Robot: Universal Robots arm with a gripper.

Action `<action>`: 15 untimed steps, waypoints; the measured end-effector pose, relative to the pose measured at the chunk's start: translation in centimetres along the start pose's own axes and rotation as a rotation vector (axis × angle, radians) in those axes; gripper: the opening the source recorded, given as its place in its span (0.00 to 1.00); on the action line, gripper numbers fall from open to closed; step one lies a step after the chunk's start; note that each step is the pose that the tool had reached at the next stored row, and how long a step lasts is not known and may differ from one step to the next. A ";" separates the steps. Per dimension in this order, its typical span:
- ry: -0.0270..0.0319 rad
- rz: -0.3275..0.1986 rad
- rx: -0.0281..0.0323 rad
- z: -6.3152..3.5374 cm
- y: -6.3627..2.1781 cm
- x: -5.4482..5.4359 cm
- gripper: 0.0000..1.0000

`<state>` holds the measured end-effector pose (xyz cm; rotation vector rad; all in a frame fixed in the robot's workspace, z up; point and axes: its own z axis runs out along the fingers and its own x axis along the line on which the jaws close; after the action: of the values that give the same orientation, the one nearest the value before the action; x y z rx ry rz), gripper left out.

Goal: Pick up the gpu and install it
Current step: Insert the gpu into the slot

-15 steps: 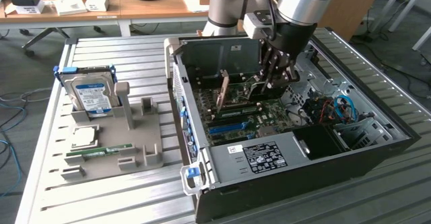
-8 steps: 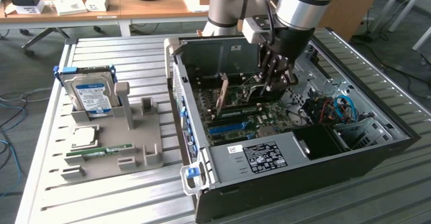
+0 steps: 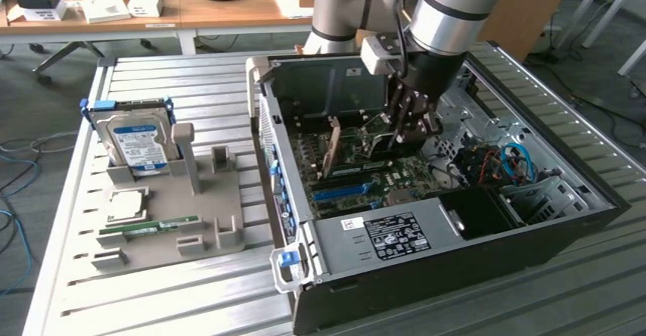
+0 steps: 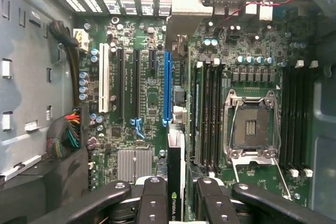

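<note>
The gpu (image 4: 175, 161) shows edge-on in the wrist view as a thin dark card with a green-lettered label. My gripper (image 4: 181, 195) is shut on it, one black finger (image 4: 154, 195) on each side. The card lies in line with the long blue slot (image 4: 167, 85) on the green motherboard (image 4: 149, 103), close to that slot's near end. I cannot tell whether it touches the slot. In the exterior view my gripper (image 3: 409, 128) reaches down into the open computer case (image 3: 565, 200), and the dark gpu (image 3: 376, 145) hangs under it above the board.
An open processor socket (image 4: 251, 124) and memory slots (image 4: 207, 114) flank the card. Cable bundles (image 4: 68, 132) lie by the case wall. Outside the case, a grey holder (image 3: 202, 192) carries a hard drive (image 3: 141, 143), a processor (image 3: 126, 203) and a green memory stick (image 3: 151, 226).
</note>
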<state>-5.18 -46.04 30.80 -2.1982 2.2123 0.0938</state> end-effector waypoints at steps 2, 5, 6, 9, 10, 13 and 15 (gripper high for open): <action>0.0001 0.000 -0.0001 0.25 0.00 0.0 0.26; 0.0001 0.000 -0.0001 0.71 0.00 0.0 0.26; 0.0000 0.000 -0.0001 0.85 0.00 0.0 0.26; 0.0000 0.000 0.0000 1.13 0.00 0.1 0.26; 0.0002 0.000 -0.0001 1.13 0.00 0.1 0.26; 0.0001 0.000 0.0000 1.16 0.12 0.1 0.26; -0.0002 0.000 0.0002 1.21 0.43 0.1 0.26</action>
<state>-5.64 -46.04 29.60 -2.1980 2.2121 0.0938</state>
